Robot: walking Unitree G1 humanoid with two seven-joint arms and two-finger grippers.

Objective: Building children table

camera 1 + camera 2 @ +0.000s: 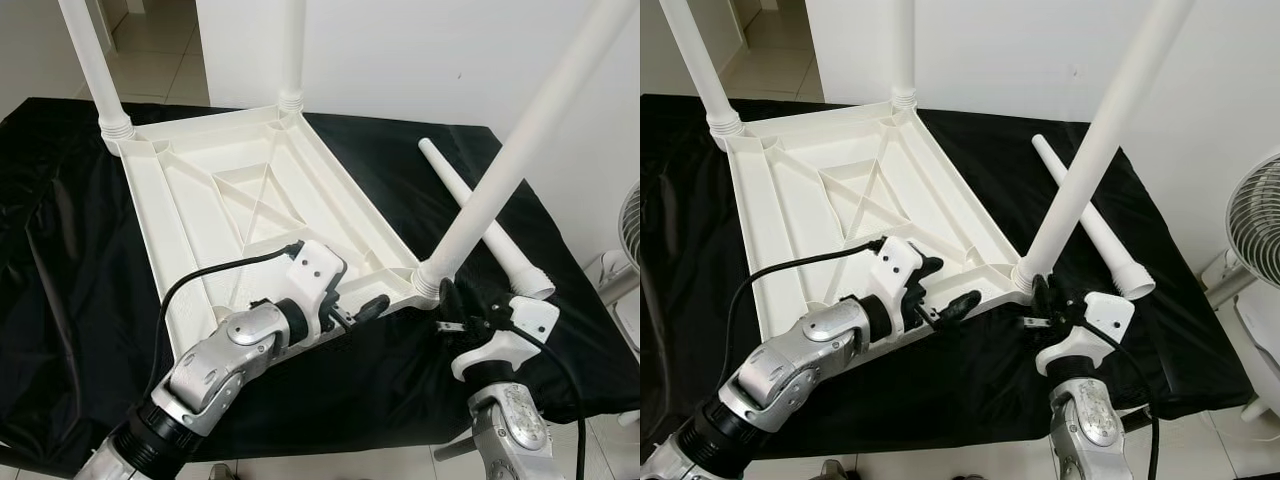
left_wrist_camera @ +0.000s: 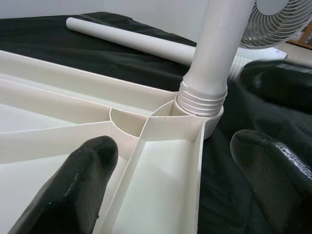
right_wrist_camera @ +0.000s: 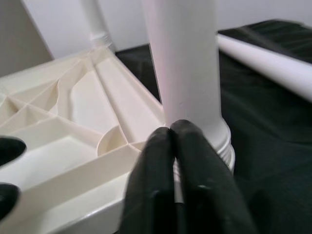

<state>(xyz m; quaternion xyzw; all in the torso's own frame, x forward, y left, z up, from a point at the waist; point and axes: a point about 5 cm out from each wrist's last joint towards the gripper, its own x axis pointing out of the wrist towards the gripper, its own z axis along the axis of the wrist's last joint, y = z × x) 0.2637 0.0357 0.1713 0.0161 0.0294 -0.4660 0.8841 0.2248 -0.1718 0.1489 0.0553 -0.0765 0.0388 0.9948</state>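
A white plastic table top (image 1: 250, 190) lies upside down on a black cloth. Upright white legs stand in its far-left corner (image 1: 95, 60), far-right corner (image 1: 292, 50) and near-right corner (image 1: 500, 180). A loose white leg (image 1: 480, 215) lies on the cloth to the right of the top. My left gripper (image 1: 946, 286) is open over the top's near rim, one finger (image 2: 73, 190) above the ribbed inside and the other outside over the cloth. My right gripper (image 3: 170, 131) is shut with nothing in it, its tips against the base of the near-right leg (image 3: 187, 63).
The black cloth (image 1: 60, 300) covers a table that ends just before my arms. A white fan (image 1: 1255, 220) stands on the tiled floor at the right. A white wall (image 1: 420, 50) rises behind the table, with an open passage at the far left.
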